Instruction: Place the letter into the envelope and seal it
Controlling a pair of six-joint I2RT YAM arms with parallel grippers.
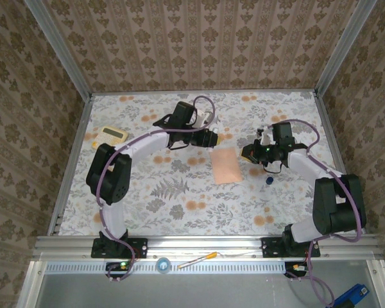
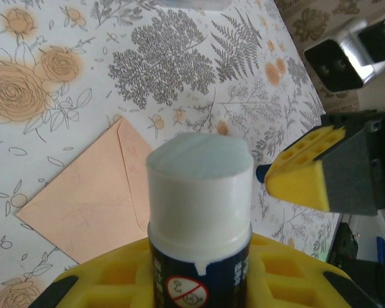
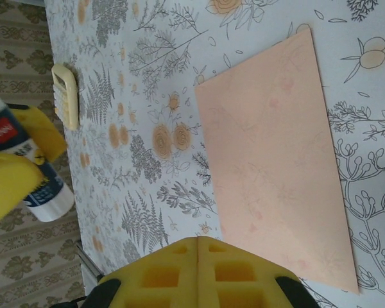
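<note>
The salmon-pink envelope (image 1: 223, 167) lies flat mid-table with its flap folded down (image 2: 96, 199) (image 3: 276, 160). The letter is hidden. My left gripper (image 1: 213, 136) hovers just beyond the envelope's far edge. It is shut on an uncapped glue stick (image 2: 199, 192), whose white tip points up past the yellow fingers (image 2: 276, 269). My right gripper (image 1: 249, 154) sits just right of the envelope, its yellow fingers (image 3: 173, 269) pressed together with nothing between them. In the right wrist view the glue stick (image 3: 42, 189) shows at the left.
A cream calculator (image 1: 113, 134) (image 3: 65, 96) lies at the far left. A small dark blue cap (image 1: 269, 181) rests on the floral table cover (image 1: 179, 205) near the right arm. A pen (image 1: 196, 260) and a tape roll (image 1: 162, 264) sit on the front rail.
</note>
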